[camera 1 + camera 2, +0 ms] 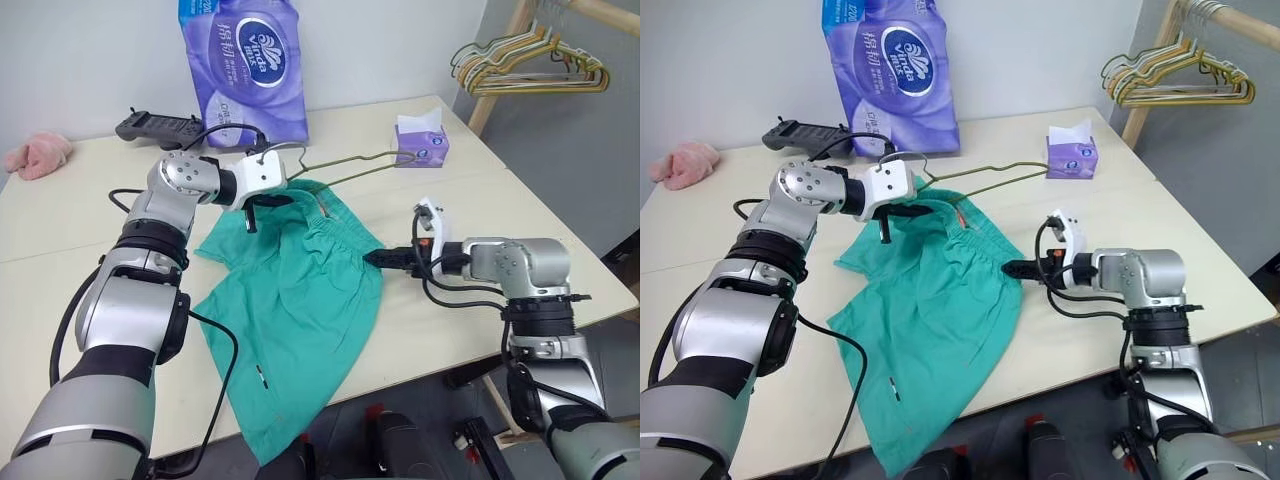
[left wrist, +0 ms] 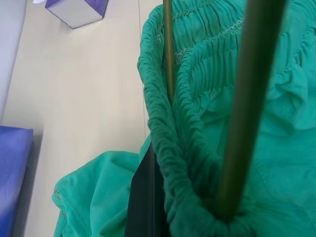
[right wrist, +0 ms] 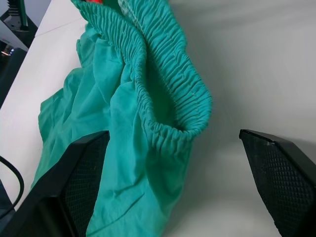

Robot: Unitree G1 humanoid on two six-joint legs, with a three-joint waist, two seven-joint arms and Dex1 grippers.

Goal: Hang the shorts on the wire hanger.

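Left eye view: left fingers [image 1: 262, 205] pinch shorts' waistband, wire hanger [image 1: 345, 167] partly inside; right fingers [image 3: 173, 187] spread.

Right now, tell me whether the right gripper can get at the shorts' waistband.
Probably yes. The right gripper is open, facing the near end of the shorts' waistband across bare table, with nothing between.
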